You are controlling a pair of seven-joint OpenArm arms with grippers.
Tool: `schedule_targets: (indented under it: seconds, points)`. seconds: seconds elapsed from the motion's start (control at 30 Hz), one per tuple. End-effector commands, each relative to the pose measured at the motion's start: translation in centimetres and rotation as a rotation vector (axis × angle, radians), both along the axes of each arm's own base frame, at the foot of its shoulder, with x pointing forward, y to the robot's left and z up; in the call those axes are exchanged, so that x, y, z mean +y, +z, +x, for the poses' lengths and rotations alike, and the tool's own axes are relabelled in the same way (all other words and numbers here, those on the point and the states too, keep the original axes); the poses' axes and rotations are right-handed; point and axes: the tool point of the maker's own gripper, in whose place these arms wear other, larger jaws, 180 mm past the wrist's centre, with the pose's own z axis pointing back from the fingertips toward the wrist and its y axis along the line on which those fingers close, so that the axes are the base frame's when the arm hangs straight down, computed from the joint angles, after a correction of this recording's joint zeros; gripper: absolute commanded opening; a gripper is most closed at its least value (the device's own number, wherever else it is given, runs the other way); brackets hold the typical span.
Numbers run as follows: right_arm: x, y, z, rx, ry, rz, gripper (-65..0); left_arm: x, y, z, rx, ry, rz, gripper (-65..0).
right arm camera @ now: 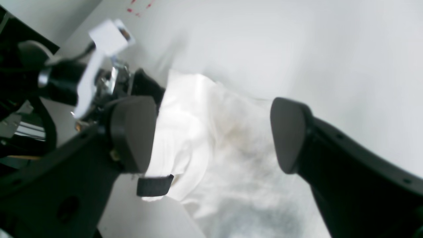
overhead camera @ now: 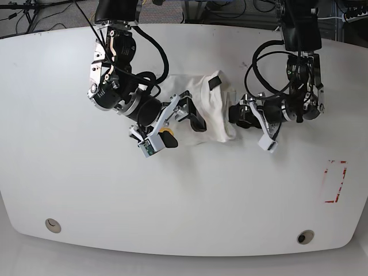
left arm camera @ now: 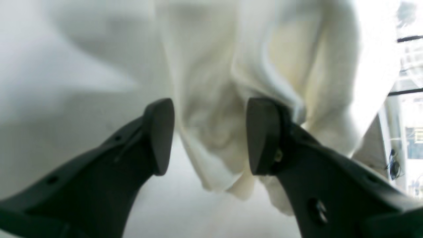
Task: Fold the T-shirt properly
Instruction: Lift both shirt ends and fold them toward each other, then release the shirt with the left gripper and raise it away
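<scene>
Risk sits mostly at the left gripper (left arm camera: 210,137): in its wrist view the jaws stand apart with a bunched hang of the T-shirt (overhead camera: 206,109) between them, cloth lying against one finger and clear of the other, so I judge it holds nothing firmly. If that arm draws away with fabric snagged on a pad, the folded layers could be dragged open or pulled off square. Beside the T-shirt on the other flank, the right gripper (right arm camera: 211,135) is spread wide and empty, its fingers straddling the cloth from above without pinching it; a careless sweep from there could rumple the top layer. The T-shirt itself lies as a compact white bundle on the tabletop (overhead camera: 184,195), between the two grippers and toward the far half of the surface, with a dark tag (overhead camera: 214,83) showing on its upper fold; its edges look uneven, so the fold may not yet pass as proper. Beyond the T-shirt, toward the left arm's end of the tabletop, sits a red outlined marking (overhead camera: 335,181). Count: one T-shirt, two grippers, one tag, one red marking, one tabletop.
</scene>
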Motion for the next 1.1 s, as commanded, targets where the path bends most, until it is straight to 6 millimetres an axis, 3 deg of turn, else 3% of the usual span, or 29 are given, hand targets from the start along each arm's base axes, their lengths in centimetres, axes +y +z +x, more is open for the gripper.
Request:
schedule_targets:
  seconds: [0.0, 0.17, 0.3, 0.47, 0.63, 0.73, 1.07]
  points:
    - [0.0, 1.5, 0.4, -0.054, 0.007, 0.023, -13.3, 0.6, 3.1, 1.9, -0.093, 0.01, -0.043, -32.2]
    - [-0.4, 1.2, 0.4, -0.052, 0.007, 0.005, -13.3, 2.2, 6.3, 2.6, -0.183, 0.002, -0.044, -32.4]
    - [-0.1, 0.9, 0.6, -0.042, 0.011, 0.009, -13.3, 7.5, 9.6, 3.2, -0.268, 0.055, 0.006, -32.4]
    - [0.4, 0.0, 2.0, -0.008, 0.017, 0.025, -13.3, 14.6, 11.7, 2.8, -0.301, 0.162, 0.082, -32.4]
    - [2.8, -0.1, 3.3, 0.0, 0.058, 0.061, -13.3, 21.5, 14.0, 1.4, -0.329, 0.273, 0.19, -32.4]
    - [4.4, 0.2, 4.1, -0.014, 0.092, 0.076, -13.3, 24.4, 15.0, 0.3, -0.343, 0.315, 0.245, -32.4]
    - [8.5, -1.5, 5.1, 0.027, 0.233, 0.021, -13.2, 29.3, 16.0, -3.1, -0.356, 0.415, 0.323, -32.4]
